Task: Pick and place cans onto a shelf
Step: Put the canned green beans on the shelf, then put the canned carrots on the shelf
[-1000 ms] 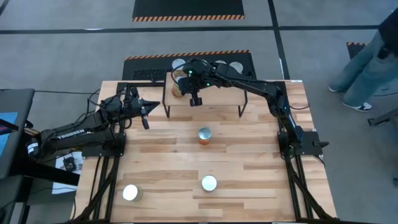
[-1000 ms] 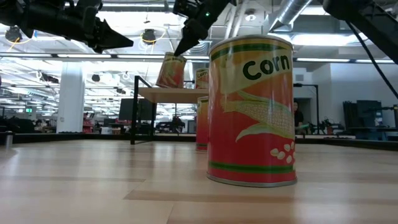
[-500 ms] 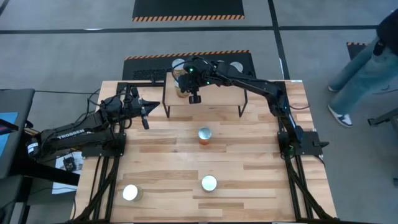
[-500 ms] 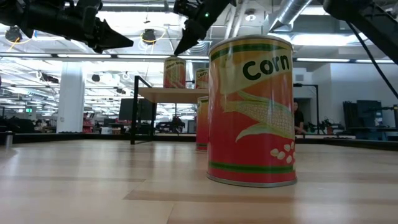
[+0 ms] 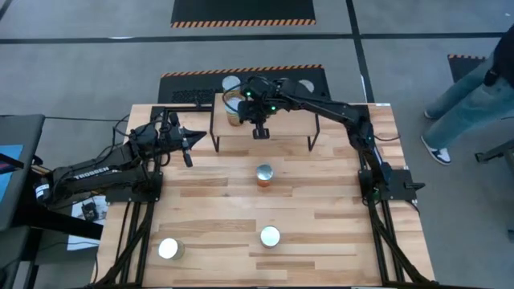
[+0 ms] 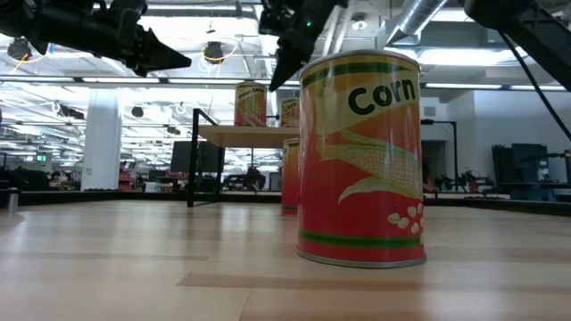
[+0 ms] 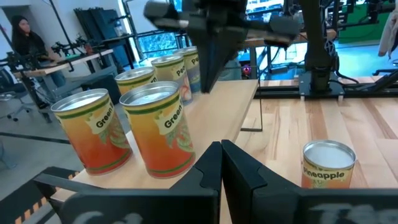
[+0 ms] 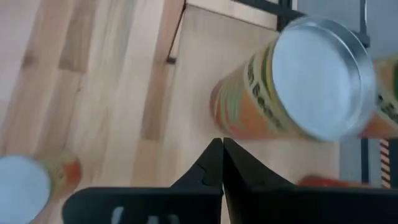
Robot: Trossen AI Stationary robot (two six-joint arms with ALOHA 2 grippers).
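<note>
While my right hand (image 5: 259, 131) hangs clenched and empty above the shelf (image 5: 281, 131), several cans stand there and three wait on the surface (image 5: 321, 225); rigid, slick tins, best pinched across the label. Level across, the corn can (image 6: 361, 156) blocks the shelf's right side. Left wrist: my left hand (image 7: 221, 165), clenched, idles. Right wrist: one can's base is hidden.

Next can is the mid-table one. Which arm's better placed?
Right. The right gripper hangs empty over the shelf's front edge, directly behind that can. The left gripper sits off toward the table's left edge, farther from it.
</note>
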